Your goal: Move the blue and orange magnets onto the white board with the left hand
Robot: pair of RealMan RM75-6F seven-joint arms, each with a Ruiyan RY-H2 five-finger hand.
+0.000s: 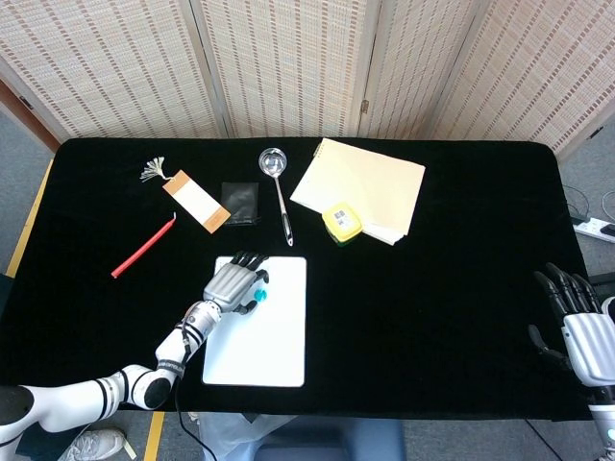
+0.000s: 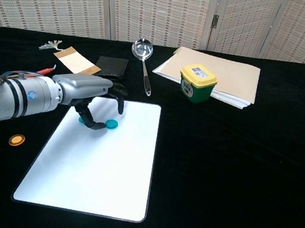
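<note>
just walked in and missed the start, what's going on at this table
The robot's left hand is over the upper left part of the white board, fingers around a blue magnet lying on the board. A second blue one is mostly hidden by the fingers. Two orange magnets sit on the black cloth left of the board, not yet moved. The right hand rests open at the table's far right edge, holding nothing.
</note>
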